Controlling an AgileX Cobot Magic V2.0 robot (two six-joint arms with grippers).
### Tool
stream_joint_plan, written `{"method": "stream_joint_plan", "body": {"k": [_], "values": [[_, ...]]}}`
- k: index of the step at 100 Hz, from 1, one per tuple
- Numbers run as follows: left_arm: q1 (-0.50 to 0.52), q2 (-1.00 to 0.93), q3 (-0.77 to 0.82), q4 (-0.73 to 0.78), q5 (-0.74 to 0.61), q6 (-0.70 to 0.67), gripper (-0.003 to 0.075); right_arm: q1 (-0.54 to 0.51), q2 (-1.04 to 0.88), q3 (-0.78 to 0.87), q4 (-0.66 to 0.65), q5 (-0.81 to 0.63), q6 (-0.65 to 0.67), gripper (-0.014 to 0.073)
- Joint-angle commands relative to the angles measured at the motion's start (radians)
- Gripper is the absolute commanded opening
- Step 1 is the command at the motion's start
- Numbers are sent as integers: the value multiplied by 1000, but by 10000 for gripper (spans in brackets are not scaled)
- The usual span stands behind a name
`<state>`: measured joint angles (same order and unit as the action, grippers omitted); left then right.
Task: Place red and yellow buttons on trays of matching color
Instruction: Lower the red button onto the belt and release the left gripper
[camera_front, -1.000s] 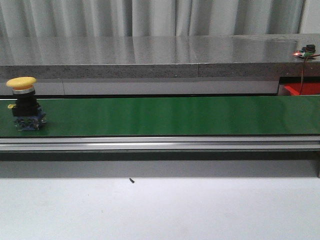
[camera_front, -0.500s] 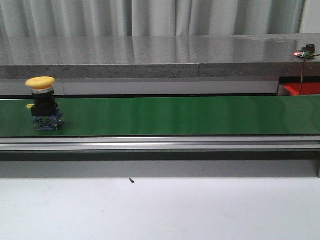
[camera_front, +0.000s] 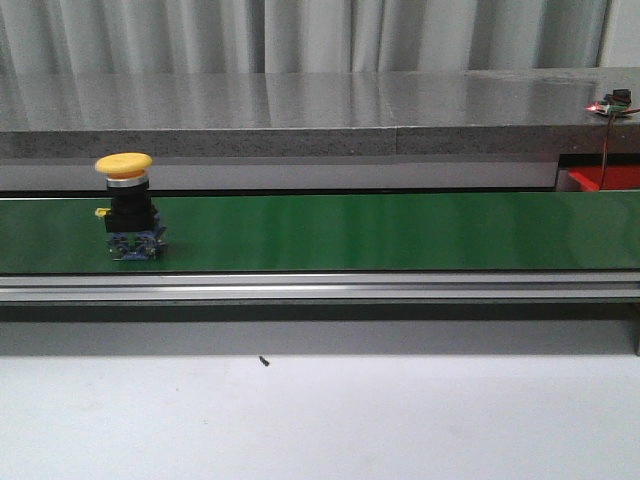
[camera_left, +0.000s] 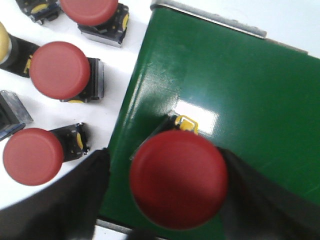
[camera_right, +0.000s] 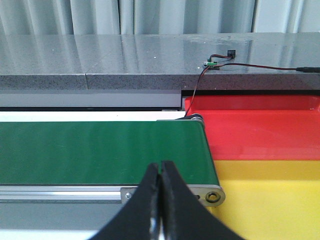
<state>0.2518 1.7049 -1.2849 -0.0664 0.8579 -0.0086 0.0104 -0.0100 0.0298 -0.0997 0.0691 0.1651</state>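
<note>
We are seeing the yellow button (camera_front: 128, 205) standing upright near the green belt's (camera_front: 400, 232) left end. It is well apart from our right gripper (camera_right: 161, 175), pinched together and empty beside the yellow tray (camera_right: 270, 200). Our left gripper (camera_left: 170, 200) is straddling a red button (camera_left: 178, 179), its grasp hidden.

Left hand (camera_left: 170, 225): only two fingers (camera_left: 75, 200) visible in left wrist view, both matte black, broad, blurred by closeness to lens. Edges soft, no screws, cables or markings discernible.

Right hand (camera_right: 160, 200): two matte black fingers (camera_right: 145, 205) in right wrist view, tapering from wide bases to narrow rounded tips. Thin pale seam line between inner faces. Surfaces smooth, plain; no screws, labels or cables seen on them.

Front view: no part of either arm visible.
</note>
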Motion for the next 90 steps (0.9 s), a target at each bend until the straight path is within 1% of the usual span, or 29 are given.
{"method": "stream_joint_plan", "body": {"k": [1,6,26,31,36,41,48,51,55,67,73,74,90], "values": [[-7,-44,-34,-30,-18,1,574,-8,-17,-19,-13,-81,-5,-116],[-7,-51,-34,-38,-16,1,589,-8,-17,-19,-13,-81,-5,-116],[-58,-134,-34,-38,-12,9,587,-8,-17,-19,-13,-81,-5,-116],[-80,-161,-34,-38,-10,9,579,-8,-17,-19,-13,-81,-5,-116],[-106,-191,-28,-38,-10,9,552,-8,-17,-19,-13,-81,-5,-116],[-131,-222,-19,-38,-8,9,509,-8,-17,-19,-13,-81,-5,-116],[-161,-267,-6,-38,-8,9,424,-8,-17,-19,-13,-81,-5,-116],[-175,-295,3,-38,-4,9,363,-8,-17,-19,-13,-81,-5,-116],[-184,-313,14,-38,-4,9,316,-8,-17,-19,-13,-81,-5,-116],[-214,-397,64,-38,5,9,89,-8,-17,-19,-13,-81,-5,-116],[-221,-445,93,-38,10,9,-9,-8,-17,-19,-13,-81,-5,-116],[-222,-450,100,-38,10,9,-19,-8,-17,-19,-13,-81,-5,-116],[-237,-591,196,-43,11,9,-20,-8,-17,-19,-13,-81,-5,-116]]}}
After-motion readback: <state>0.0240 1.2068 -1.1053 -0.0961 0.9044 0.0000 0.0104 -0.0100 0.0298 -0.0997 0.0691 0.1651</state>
